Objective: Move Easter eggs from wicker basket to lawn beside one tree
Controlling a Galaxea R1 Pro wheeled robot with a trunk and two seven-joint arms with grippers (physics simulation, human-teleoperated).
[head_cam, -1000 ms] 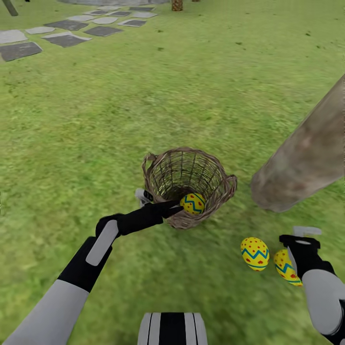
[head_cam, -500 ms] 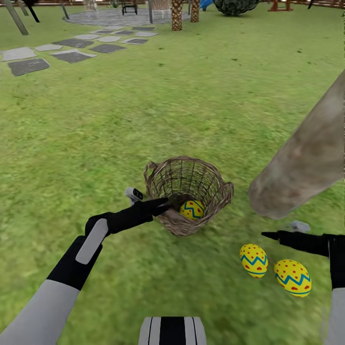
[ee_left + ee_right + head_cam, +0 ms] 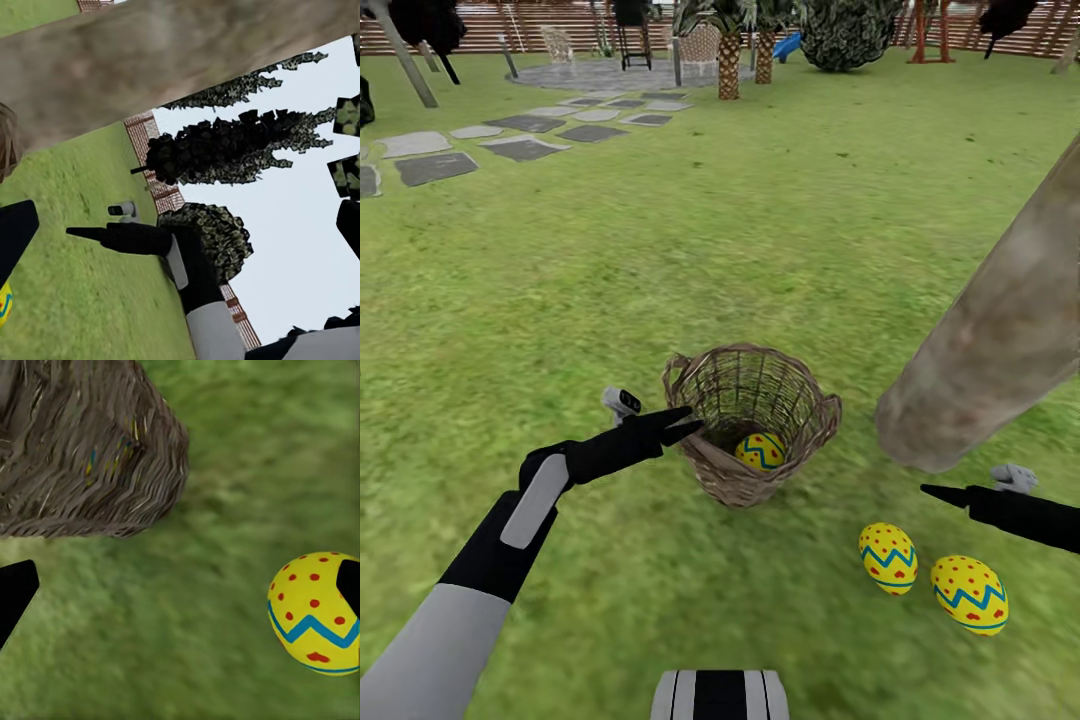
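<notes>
The brown wicker basket (image 3: pixel 752 425) stands upright on the lawn (image 3: pixel 610 300) with one yellow Easter egg (image 3: pixel 760 451) in its bottom. Two more eggs (image 3: pixel 888 558) (image 3: pixel 969 595) lie on the grass near the base of the thick pale tree trunk (image 3: pixel 1000 340). My left gripper (image 3: pixel 685 424) hovers open just outside the basket's left rim, holding nothing. My right gripper (image 3: pixel 932 491) points left above the grass, a little above the two eggs, open and empty. The right wrist view shows the basket's woven side (image 3: pixel 82 450) and one egg (image 3: pixel 315 615) between its spread fingers (image 3: pixel 15 594).
Grey stepping stones (image 3: pixel 525 148) run across the far left toward a paved patio (image 3: pixel 600 72). Scaly palm trunks (image 3: pixel 729 70), a dark bush (image 3: pixel 848 30) and the slatted wooden fence (image 3: pixel 550 25) close the far end. Open grass stretches between there and the basket.
The head camera has tilted up, bringing the fence into view. My left gripper drew back from the egg in the basket to outside the rim. My right gripper rose off the eggs and now points left.
</notes>
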